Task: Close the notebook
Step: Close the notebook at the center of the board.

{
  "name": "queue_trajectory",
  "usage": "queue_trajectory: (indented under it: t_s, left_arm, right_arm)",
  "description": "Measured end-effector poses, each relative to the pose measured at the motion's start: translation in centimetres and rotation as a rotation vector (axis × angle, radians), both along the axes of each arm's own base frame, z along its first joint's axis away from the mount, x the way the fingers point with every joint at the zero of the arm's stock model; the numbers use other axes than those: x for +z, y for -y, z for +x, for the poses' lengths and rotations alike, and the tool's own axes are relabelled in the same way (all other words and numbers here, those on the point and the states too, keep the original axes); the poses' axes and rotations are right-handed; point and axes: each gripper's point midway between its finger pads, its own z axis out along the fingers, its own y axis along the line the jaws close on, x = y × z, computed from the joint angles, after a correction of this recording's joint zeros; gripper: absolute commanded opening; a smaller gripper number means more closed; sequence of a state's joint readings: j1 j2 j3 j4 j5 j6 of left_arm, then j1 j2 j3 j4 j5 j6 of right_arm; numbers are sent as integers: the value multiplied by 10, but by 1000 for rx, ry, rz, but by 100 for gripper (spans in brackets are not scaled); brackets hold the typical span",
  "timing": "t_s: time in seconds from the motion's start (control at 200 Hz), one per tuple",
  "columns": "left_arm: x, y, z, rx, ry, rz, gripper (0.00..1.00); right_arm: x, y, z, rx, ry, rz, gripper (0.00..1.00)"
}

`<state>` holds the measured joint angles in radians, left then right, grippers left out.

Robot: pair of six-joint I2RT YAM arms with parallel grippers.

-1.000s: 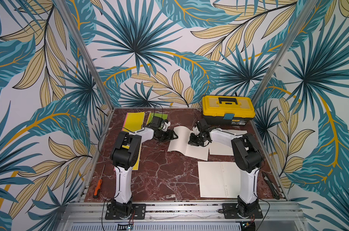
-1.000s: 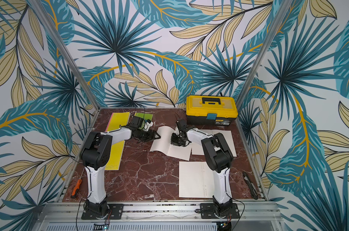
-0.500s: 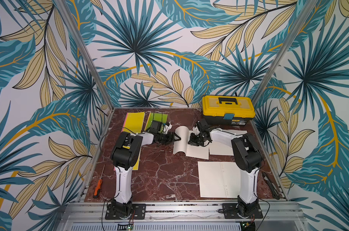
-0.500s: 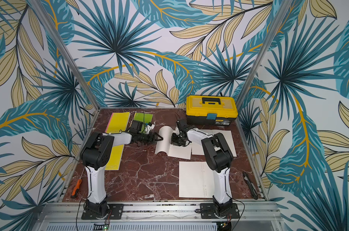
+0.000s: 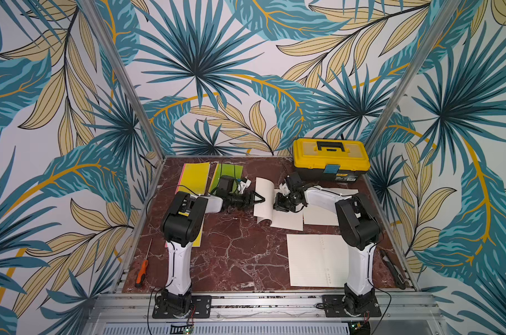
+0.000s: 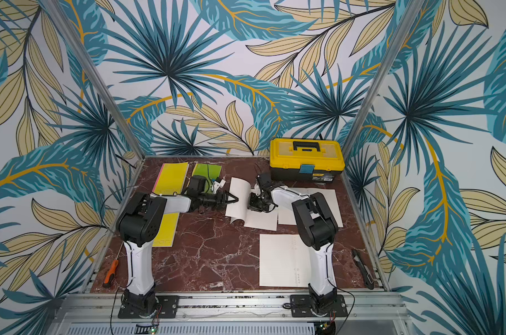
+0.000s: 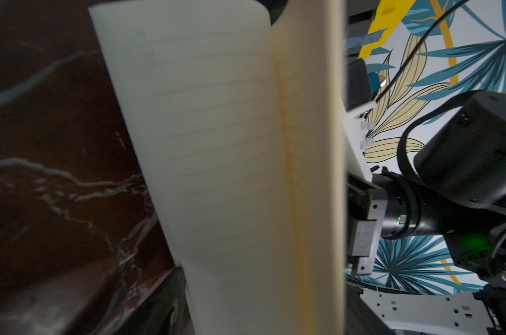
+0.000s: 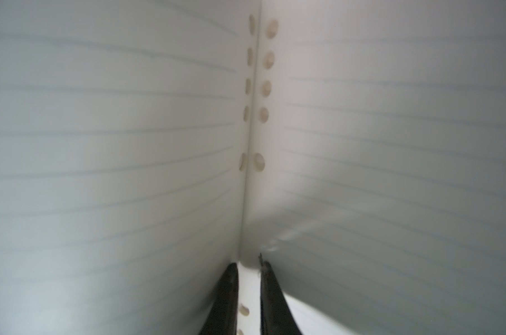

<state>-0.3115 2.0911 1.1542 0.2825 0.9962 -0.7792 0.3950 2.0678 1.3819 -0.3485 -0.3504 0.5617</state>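
The notebook lies open at the back middle of the table, white lined pages up. Its left half stands upright and curls over. My left gripper is open at that raised page's left face. In the left wrist view the page fills the middle, and a dark finger shows on each side of it at the bottom edge. My right gripper is shut to a narrow gap, its tips down on the punched fold of the notebook. In both top views it sits just right of the raised page.
A yellow toolbox stands at the back right. Another open white notebook lies front right, and a white sheet lies under the right arm. Yellow and green books lie back left. An orange screwdriver and a black knife lie along the sides.
The notebook's left half has risen from nearly flat to upright and curled. My left gripper has moved right with it. The right gripper has stayed on the fold.
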Motion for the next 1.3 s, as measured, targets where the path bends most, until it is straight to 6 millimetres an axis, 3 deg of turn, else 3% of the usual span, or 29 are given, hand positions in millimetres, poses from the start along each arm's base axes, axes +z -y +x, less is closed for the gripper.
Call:
queue_trajectory:
  t_s: [0.536, 0.766, 1.116, 1.297]
  left_arm:
    - [37, 10, 1, -23, 50, -125, 75]
    - [59, 25, -7, -63, 90, -173, 75]
    - [67, 49, -25, -126, 89, -143, 76]
    - [77, 59, -29, -142, 111, -124, 77]
  right_arm:
    - [0, -1, 1, -4, 0, 13, 17]
    - [0, -2, 2, 0, 8, 23, 17]
    - [1, -3, 1, 3, 25, 35, 17]
    - [3, 3, -10, -3, 14, 18, 18]
